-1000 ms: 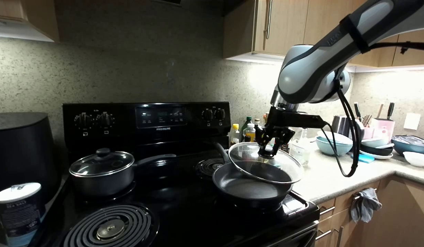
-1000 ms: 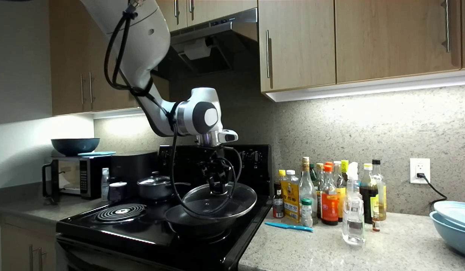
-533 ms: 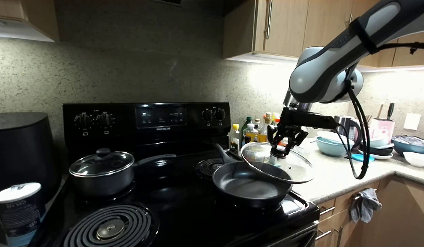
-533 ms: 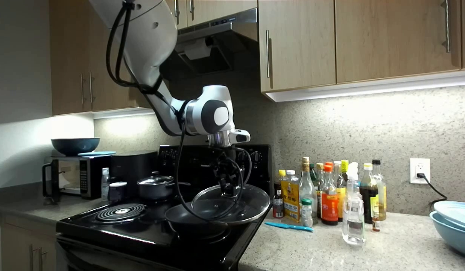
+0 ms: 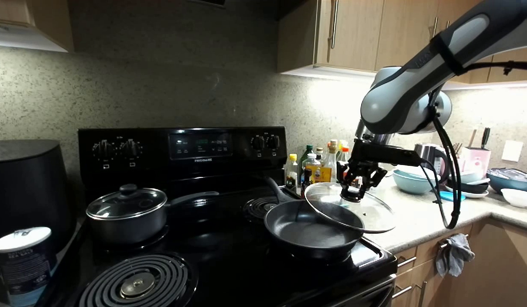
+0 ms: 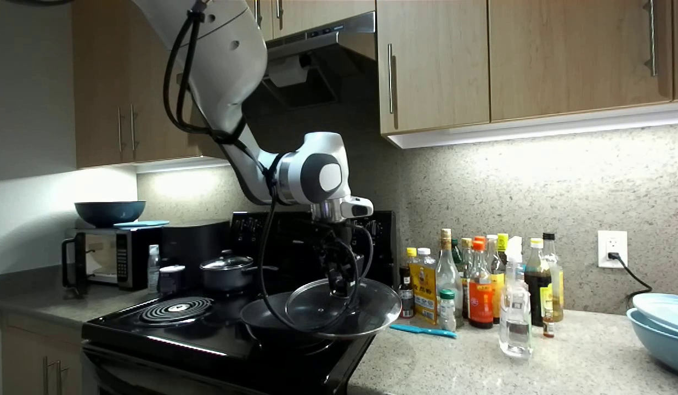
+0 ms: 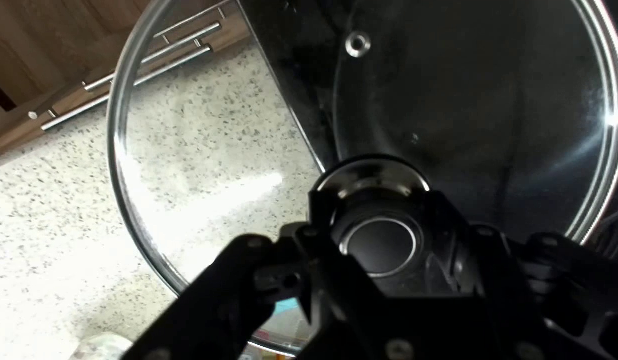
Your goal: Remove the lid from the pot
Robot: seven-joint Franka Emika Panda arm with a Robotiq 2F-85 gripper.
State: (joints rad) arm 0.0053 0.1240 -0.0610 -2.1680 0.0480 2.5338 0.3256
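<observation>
Hand point(image 5: 352, 194): gripping the glass lid point(image 5: 372, 213) at its centre
Glass lid: tilted, overlapping part of the pot point(image 5: 304, 232)
Pot: on the stove point(image 5: 229, 256)
Saucepan point(image 5: 131, 226): covered, toward the stove's back
Counter point(image 5: 410, 226): bowls point(image 5: 412, 182), bottles point(image 5: 310, 165)

Shines from beneath the wall cabinets point(image 6: 569, 60) in both exterior views, bleaching patches of the backsplash point(image 6: 536, 181) nearly white. Drops to gloom under the range hood point(image 6: 339, 49) and over the black stove point(image 5: 229, 264), swallowing detail save for glare beside the pan point(image 5: 304, 231) and a faint green glow on the display point(image 5: 202, 141). Blurs small lettering on the bottles point(image 6: 481, 302). In the wrist view, burns out part of the counter point(image 7: 64, 240), streaks the lid point(image 7: 369, 110), sparks off the rim point(image 7: 614, 119) and leaves the hand point(image 7: 378, 202) nearly in silhouette, soft at the edges.
</observation>
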